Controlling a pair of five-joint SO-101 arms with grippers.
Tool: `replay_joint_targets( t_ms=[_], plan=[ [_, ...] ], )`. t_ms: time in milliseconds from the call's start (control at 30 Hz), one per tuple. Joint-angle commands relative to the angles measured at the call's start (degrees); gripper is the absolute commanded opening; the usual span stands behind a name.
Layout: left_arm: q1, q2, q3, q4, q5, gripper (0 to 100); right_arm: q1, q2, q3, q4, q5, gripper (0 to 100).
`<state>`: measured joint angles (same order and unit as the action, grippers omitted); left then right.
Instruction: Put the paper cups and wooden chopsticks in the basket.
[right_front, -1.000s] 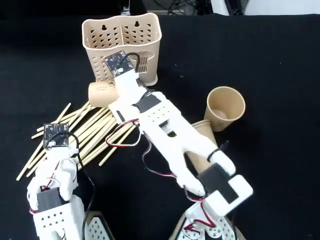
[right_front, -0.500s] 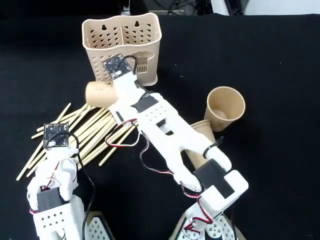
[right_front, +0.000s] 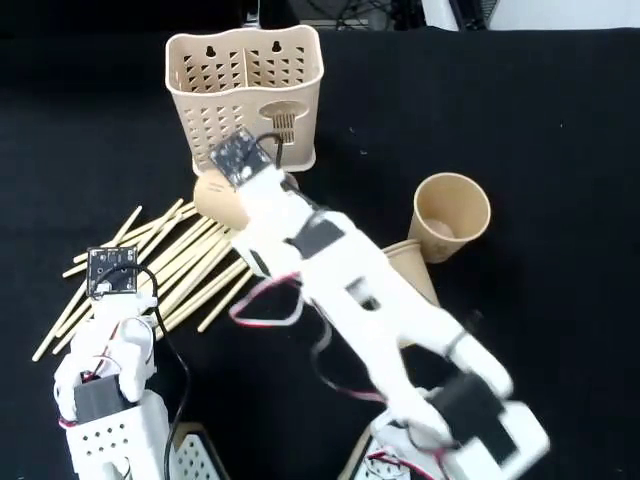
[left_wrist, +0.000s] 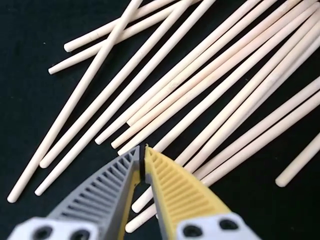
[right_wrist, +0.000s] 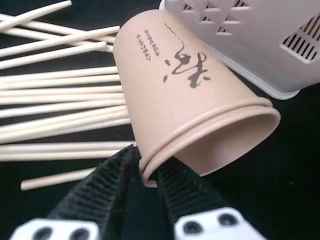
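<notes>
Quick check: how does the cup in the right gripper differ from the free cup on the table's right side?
The gripped cup is tipped on its side, its rim pinched by the right gripper. The free cup stands mouth up, untouched. The gripped cup sits by the basket and chopsticks; the free cup is apart from both. Both are tan paper cups outside the basket.

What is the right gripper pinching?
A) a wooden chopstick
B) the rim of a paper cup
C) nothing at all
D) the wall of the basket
B: the right wrist view shows the right gripper shut on the rim of the paper cup, with a finger on either side of it.
</notes>
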<state>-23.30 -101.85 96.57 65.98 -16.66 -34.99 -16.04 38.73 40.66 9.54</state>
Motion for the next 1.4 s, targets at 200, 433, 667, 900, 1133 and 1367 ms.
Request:
replay_joint_targets(
  t_ms=[200,433,667,900,1133,1367],
  plan=[
    [-0.48,-0.44,0.75,-0.18,-0.35,4,0.62,-33.98,0.75,18.11,13.54,1.2],
    [-0.48,-0.44,0.75,-0.18,-0.35,4,19.08,-41.54,-6.81,33.85,30.07,1.2],
    [-0.48,-0.44,0.75,-0.09,-0.35,4,40.53,-41.36,-12.70,35.78,49.32,1.2],
    [-0.48,-0.44,0.75,0.00,-0.35,4,48.09,-41.36,-10.42,26.73,63.74,1.2],
    [-0.48,-0.44,0.75,0.00,-0.35,4,53.45,-41.45,-4.00,21.71,76.57,1.2],
    [-0.48,-0.44,0.75,-0.09,-0.35,4,54.59,-41.80,-4.26,29.63,83.87,1.2]
  ],
)
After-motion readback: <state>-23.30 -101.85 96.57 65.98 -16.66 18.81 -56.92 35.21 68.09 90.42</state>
